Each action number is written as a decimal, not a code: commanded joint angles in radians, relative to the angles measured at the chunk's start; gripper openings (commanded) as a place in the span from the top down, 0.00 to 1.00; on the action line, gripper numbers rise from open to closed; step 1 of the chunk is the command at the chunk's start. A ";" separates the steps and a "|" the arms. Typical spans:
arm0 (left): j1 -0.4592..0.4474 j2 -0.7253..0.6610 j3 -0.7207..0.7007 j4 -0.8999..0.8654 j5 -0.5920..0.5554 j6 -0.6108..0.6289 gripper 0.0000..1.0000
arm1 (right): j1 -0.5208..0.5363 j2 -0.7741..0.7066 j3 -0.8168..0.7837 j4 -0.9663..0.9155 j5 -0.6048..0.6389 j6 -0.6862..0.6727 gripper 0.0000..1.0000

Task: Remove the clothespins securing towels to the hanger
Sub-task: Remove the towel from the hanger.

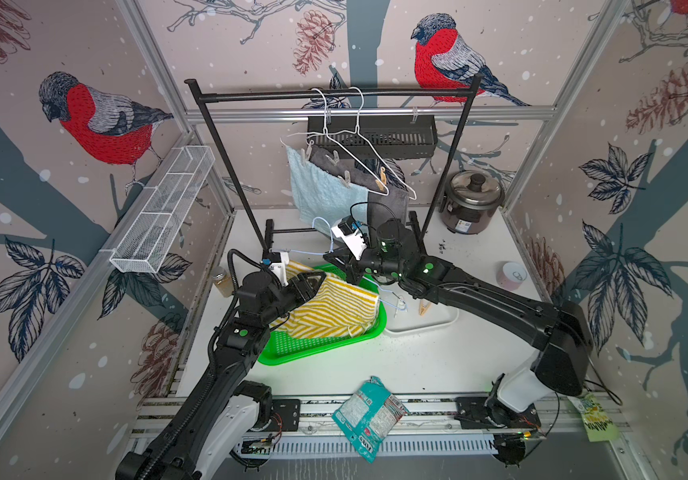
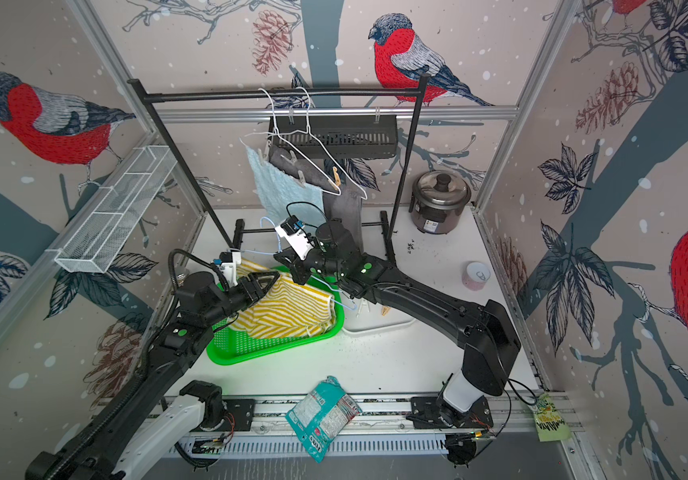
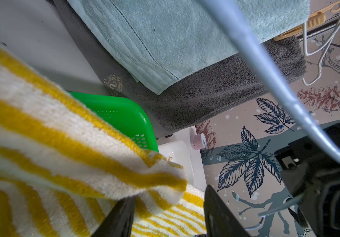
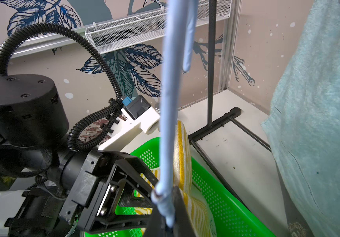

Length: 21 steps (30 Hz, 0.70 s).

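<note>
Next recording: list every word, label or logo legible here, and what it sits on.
"HIMALAYA", apparently, printed sideways: yellow-green paper tag.
Teal foil snack packet: print too blurred to read.
Sticker on the dark metal rice cooker: too small to read.
Crest on the dark grey terry towel: no legible letters.
</note>
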 commanded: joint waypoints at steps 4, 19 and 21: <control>-0.003 0.005 0.001 0.025 -0.022 0.010 0.59 | 0.005 0.004 0.011 0.052 -0.020 0.015 1.00; -0.004 -0.011 0.010 -0.032 -0.067 0.041 0.99 | 0.003 -0.005 0.003 0.063 -0.023 0.020 1.00; -0.004 -0.029 0.023 -0.072 -0.103 0.052 1.00 | 0.001 -0.005 0.006 0.050 -0.008 0.015 0.99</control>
